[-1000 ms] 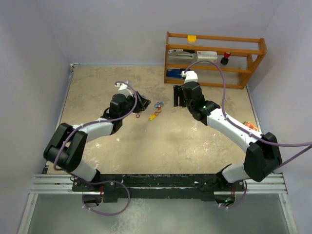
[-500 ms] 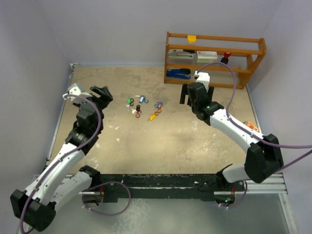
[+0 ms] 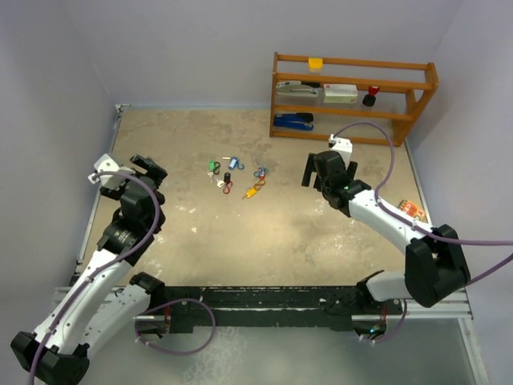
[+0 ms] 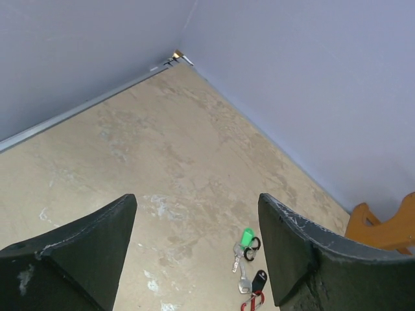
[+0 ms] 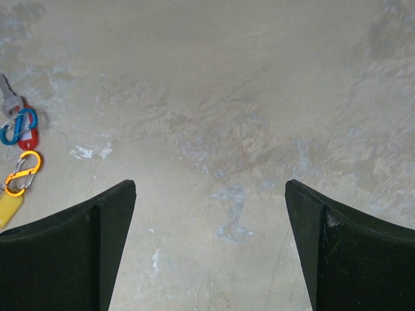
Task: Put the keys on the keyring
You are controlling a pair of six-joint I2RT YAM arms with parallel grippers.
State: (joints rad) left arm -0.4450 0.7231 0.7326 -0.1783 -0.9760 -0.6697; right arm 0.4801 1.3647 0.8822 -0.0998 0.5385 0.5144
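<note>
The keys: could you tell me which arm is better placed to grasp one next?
Left, probably: both are open, but the left gripper has the green key ahead, nearly between its fingers, while the right gripper sees the yellow key only at its view's edge.

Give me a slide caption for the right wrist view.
Right gripper open above the table; red key, blue clip, orange clip and yellow key lie far left.

Found no legible text, brand, number or sign in any view. Noticed a small red mark on the white box (image 3: 340, 92) on the wooden shelf (image 3: 377, 64), but too tiny to read.
</note>
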